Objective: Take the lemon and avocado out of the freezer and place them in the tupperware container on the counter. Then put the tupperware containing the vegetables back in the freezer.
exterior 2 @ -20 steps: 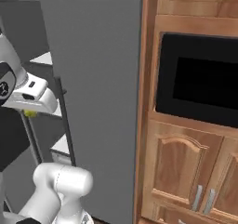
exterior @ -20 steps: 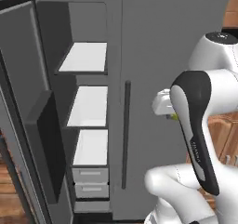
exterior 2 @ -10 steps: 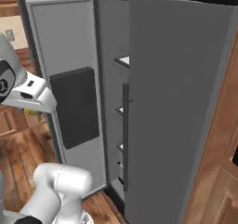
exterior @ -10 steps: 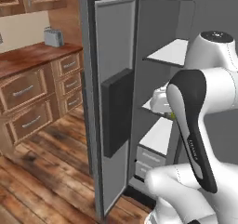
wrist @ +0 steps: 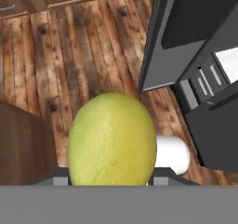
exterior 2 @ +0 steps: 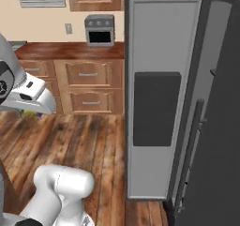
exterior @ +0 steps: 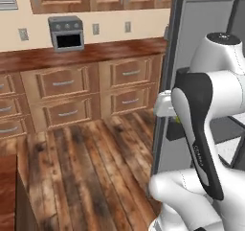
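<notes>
Holding: the gripper is clamped on the lemon.
Left base view: bent arm before the open freezer door; counter behind.
Right base view: hand at left edge.
Hand view: lemon yellow-green, above wood floor.

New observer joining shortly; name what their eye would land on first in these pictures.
The lemon looms large in the hand view, held in the pincer above the wooden floor. The freezer door stands wide open at right, and a small grey toaster oven sits on the counter.
</notes>
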{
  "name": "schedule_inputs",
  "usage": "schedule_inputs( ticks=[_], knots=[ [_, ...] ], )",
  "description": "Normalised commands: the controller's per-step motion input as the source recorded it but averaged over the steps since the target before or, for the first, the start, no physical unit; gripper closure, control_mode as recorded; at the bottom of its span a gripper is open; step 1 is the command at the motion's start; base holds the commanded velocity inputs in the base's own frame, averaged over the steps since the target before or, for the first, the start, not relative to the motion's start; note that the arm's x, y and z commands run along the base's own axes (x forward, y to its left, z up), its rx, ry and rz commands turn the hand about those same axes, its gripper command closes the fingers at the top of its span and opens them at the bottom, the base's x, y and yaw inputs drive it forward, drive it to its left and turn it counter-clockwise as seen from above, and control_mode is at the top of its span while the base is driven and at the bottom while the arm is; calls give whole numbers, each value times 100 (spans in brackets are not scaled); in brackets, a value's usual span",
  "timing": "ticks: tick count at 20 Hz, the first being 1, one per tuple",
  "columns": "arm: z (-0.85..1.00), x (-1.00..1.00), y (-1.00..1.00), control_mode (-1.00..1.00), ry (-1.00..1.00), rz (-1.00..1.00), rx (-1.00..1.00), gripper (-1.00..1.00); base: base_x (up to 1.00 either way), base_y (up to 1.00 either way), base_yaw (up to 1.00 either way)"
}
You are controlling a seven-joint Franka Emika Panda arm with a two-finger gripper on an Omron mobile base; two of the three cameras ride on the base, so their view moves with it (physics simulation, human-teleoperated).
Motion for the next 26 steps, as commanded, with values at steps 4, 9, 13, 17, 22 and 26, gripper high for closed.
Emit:
schedule_inputs(
  ticks=[4,9,13,17,22,26],
  knots=[
    [0,0,0,100,0,0,0,100,-3,14,71],
    [0,0,0,100,0,0,0,100,90,19,29],
    [0,0,0,100,0,0,0,100,100,20,16],
    [0,0,0,100,0,0,0,100,100,40,13],
    [0,0,0,100,0,0,0,100,100,87,2],
    [0,0,0,100,0,0,0,100,100,78,0]
  ],
)
